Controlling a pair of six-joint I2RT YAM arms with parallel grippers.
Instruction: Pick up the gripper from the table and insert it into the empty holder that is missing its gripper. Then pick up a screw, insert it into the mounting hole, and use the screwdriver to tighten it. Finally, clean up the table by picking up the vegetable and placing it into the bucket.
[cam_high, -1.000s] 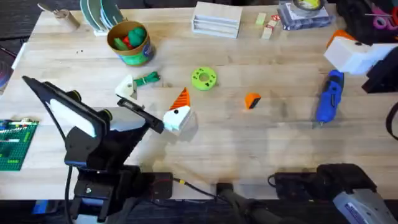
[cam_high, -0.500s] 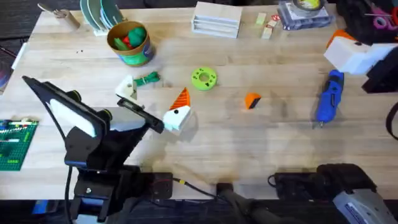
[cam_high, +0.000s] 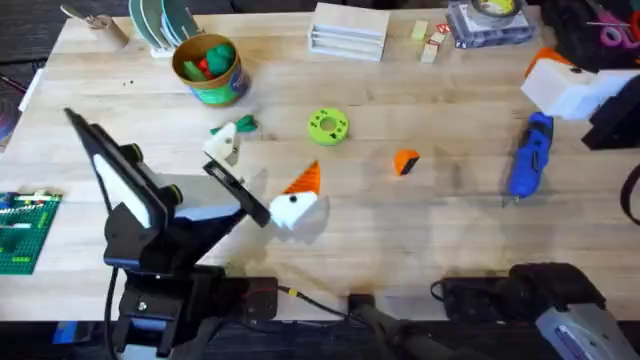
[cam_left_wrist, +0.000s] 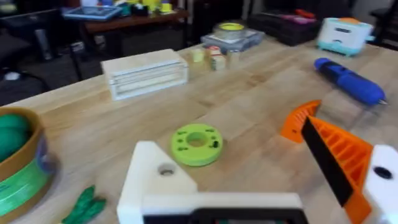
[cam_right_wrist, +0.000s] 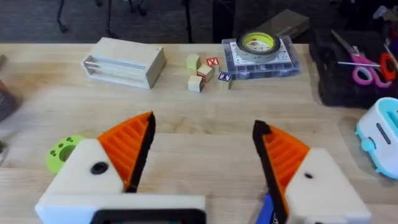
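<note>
The loose orange gripper (cam_high: 405, 161) (cam_left_wrist: 293, 122) lies mid-table, just ahead of my left gripper (cam_high: 262, 165) (cam_left_wrist: 230, 155). That gripper is open. One of its fingers is the bare cream holder (cam_high: 222, 143) (cam_left_wrist: 155, 186); the other carries an orange pad (cam_high: 305, 180). The dark green vegetable (cam_high: 240, 126) (cam_left_wrist: 84, 205) lies by the holder's tip. The bucket (cam_high: 208, 68) (cam_left_wrist: 18, 162) stands at the back left. At the right lies the blue screwdriver (cam_high: 529, 152) (cam_left_wrist: 348, 81), with my right gripper (cam_high: 570, 85) (cam_right_wrist: 202, 155) open above it. The screw stands in the lime-green disc.
A lime-green disc (cam_high: 327, 126) (cam_left_wrist: 196, 143) (cam_right_wrist: 62, 151) lies between the bucket and the orange gripper. A wooden box (cam_high: 348, 30), small blocks (cam_high: 430, 40) and a tape case (cam_high: 485, 20) line the far edge. A green brick plate (cam_high: 25, 230) sits at the left edge.
My left arm has swung to the right, so its fingers now lie nearer the lime disc and the loose orange gripper. The holder finger now covers part of the vegetable. The right arm is still.
</note>
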